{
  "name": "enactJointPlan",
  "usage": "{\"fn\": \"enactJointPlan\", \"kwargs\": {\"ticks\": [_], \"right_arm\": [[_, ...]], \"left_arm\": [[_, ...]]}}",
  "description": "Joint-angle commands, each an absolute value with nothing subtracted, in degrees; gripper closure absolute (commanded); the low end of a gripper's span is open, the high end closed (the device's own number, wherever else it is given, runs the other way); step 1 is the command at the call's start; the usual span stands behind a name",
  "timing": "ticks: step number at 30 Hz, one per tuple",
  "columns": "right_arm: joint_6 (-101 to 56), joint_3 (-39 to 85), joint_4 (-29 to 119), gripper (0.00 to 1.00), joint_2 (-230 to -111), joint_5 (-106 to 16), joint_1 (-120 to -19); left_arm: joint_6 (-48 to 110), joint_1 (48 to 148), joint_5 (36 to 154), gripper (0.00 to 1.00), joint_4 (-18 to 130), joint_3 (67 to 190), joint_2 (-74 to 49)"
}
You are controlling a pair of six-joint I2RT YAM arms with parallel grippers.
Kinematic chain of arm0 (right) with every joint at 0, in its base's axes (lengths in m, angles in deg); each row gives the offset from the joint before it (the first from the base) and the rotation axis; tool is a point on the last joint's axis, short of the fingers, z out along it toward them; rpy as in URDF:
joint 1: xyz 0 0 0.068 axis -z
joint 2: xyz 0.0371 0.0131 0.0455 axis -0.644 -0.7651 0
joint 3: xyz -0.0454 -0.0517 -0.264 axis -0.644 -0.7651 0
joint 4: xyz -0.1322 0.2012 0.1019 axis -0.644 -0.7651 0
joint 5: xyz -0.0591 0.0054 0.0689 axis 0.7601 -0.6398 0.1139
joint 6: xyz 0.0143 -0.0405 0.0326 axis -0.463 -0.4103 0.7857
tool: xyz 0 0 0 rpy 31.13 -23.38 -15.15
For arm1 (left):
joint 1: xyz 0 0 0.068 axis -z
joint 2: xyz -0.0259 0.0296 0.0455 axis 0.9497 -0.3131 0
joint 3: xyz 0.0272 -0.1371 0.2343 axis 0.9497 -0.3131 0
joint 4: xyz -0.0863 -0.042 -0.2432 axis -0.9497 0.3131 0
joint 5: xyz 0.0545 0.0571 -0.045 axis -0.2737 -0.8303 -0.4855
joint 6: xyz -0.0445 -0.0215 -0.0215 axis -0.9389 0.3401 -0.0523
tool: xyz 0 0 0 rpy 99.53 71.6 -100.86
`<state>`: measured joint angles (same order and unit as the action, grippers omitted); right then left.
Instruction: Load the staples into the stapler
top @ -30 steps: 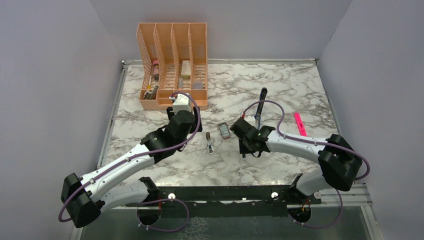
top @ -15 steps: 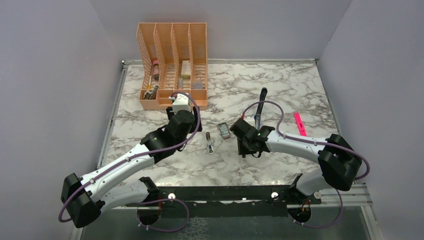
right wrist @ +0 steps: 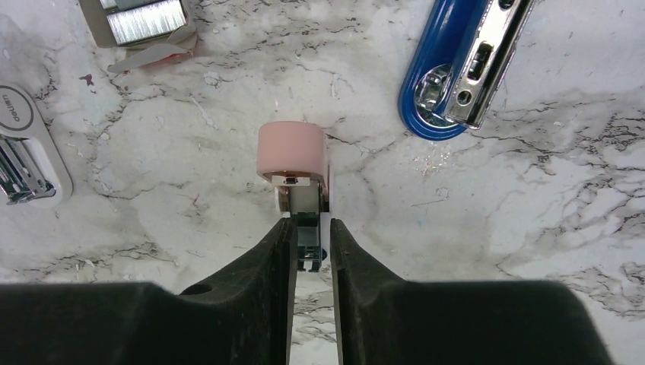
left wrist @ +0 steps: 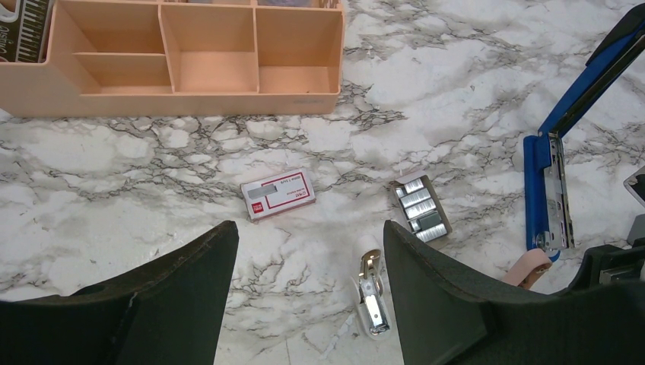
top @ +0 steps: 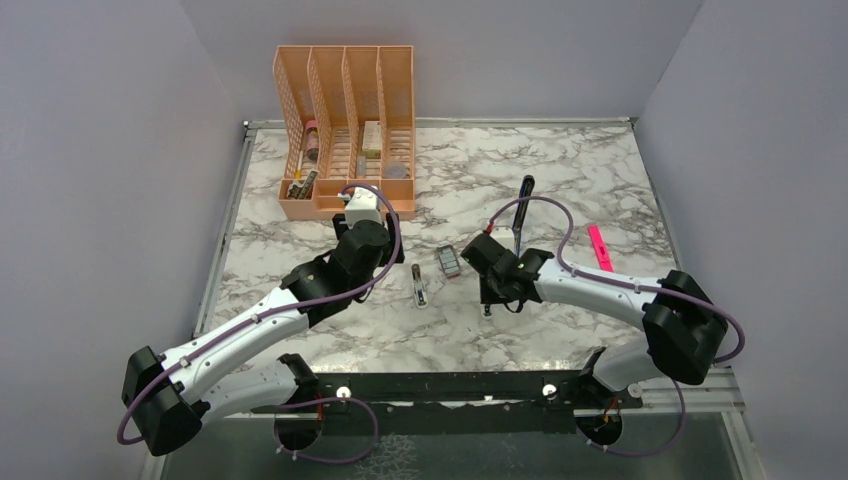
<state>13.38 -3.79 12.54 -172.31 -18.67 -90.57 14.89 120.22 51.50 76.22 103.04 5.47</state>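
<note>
Holding staples [left wrist: 417, 199], the tray [left wrist: 404, 181] lies open; left gripper [left wrist: 309, 247] wide, right gripper [right wrist: 310, 228] closing on a pink-capped piece [right wrist: 291, 152].

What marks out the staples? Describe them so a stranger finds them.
Start at the orange organizer at the back and come forward. The staples lie in a small open tray, silver strips showing; the red-bordered box beside it shows only a label.

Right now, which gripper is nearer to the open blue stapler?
Right. The right gripper, closing on a pink-capped piece, sits close to the near end of the blue stapler. The open left gripper hovers farther left, near the staples box.
</note>
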Motion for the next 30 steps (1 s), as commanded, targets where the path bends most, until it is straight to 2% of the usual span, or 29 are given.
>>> {"fn": "enactJointPlan", "kwargs": {"ticks": [1,12,30], "right_arm": [[14.3,-2.5,11.4,0.74,-172.8,-16.0,-89.9],[13.6,-4.0,12.4,0.79,-173.4,-18.5,-89.8],[12.6,-5.6,13.5,0.79,-173.4,-21.1,-89.8]], "left_arm": [[14.5,120.0,52.3,0.29,75.1,103.1,5.9],[14.3,120.0,52.3,0.29,75.1,102.9,5.8],[14.3,120.0,52.4,0.29,75.1,103.0,5.6]]}}
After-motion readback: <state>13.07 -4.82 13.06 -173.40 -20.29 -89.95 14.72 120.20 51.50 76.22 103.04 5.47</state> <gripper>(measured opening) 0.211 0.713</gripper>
